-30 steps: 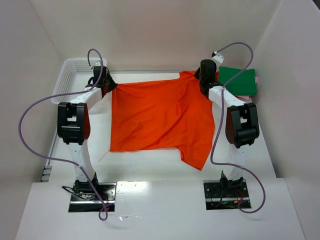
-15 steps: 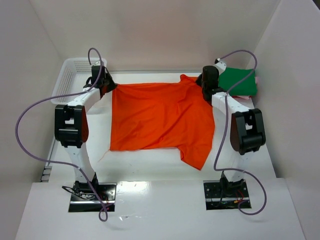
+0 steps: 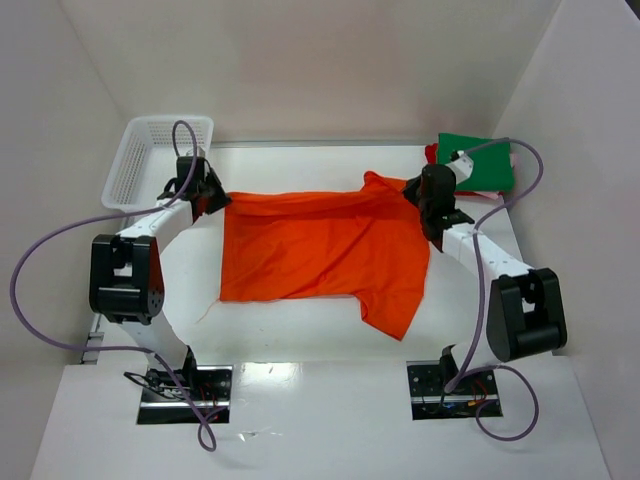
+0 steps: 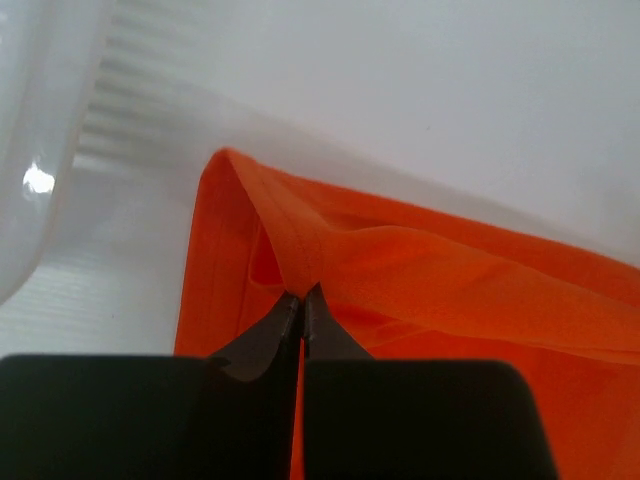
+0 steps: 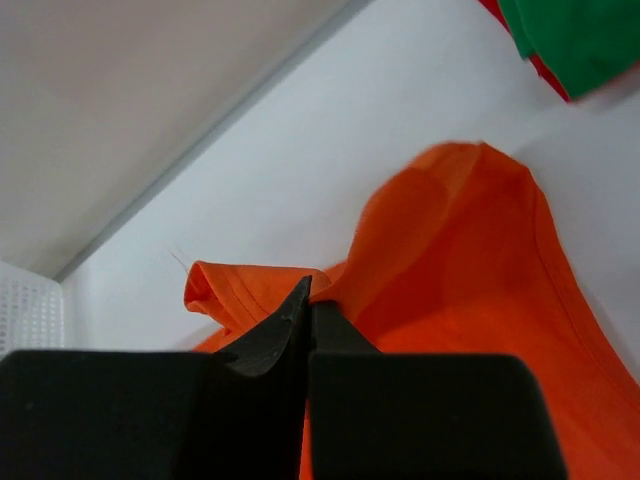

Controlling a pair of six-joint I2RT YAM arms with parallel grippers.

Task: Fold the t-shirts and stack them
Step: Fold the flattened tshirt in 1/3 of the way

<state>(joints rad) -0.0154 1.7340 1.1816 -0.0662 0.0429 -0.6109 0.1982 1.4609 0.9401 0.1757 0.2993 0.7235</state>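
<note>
On the white table [image 3: 300,335], the orange shirt [image 3: 320,255] is spread mid-table, its far corners pinched by the closed left gripper [image 4: 302,300] and right gripper [image 5: 308,292]. A thin hem could be pulled free by an uneven tug, and the fold would be skewed.

A robot lab cell: white panels [image 3: 300,70] enclose a white table [image 3: 300,322] bearing two bolted arms [image 3: 125,275].

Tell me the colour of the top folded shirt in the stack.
The shirt is green; top external view shows it best.
</note>
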